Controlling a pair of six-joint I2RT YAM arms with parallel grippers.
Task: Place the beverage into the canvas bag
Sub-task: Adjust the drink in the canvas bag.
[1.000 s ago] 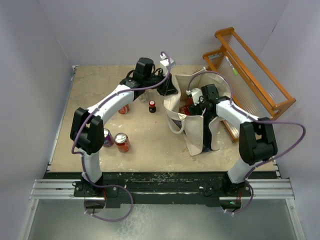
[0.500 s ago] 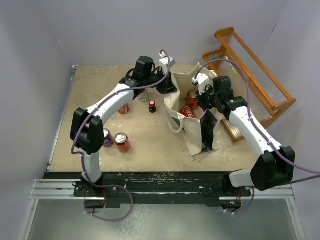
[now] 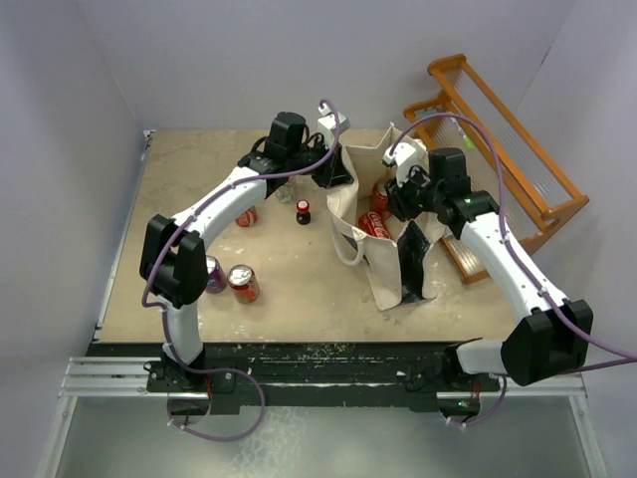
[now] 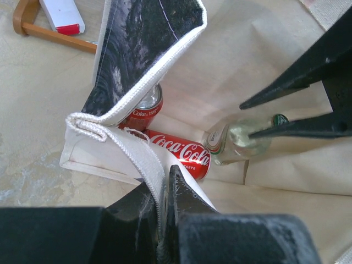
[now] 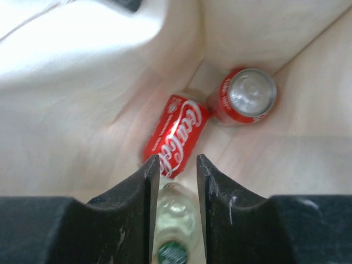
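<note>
- The bottle (image 4: 231,149), clear glass with a green cap, lies on its side on the floor of the bag (image 3: 386,274).
- Its long axis runs in line with the fingers of the right pincer (image 5: 177,165). The cap points back toward that pincer's wrist and the base points away, past the fingertips.
- In the right wrist view the bottle shows through the gap between the two fingers. In the left wrist view it lies beneath the lower finger, not between them.
- The right pincer's fingers are a little spread, with nothing held between them. It hangs over the open mouth of the bag.
- Just beyond its fingertips a Coke can (image 4: 176,151) lies on its side, one end just beside the bottle's base and its length set at an angle to the bottle.
- A second red can (image 5: 248,96) sits farther out from those fingertips, its silver top turned toward the right wrist camera.
- The left pincer (image 4: 162,184) is pressed together on the bag's white-edged rim on the side across from the right pincer, and the mouth gapes open.
- The bag's black end panel faces the arm bases.
- Beyond the bag, on the right pincer's outer side, stands an orange rack (image 3: 498,129).
- On the table (image 3: 199,179), outside the left pincer, stand a small dark red-capped bottle (image 3: 303,211) and, nearer the bases, two more cans (image 3: 243,282).
</note>
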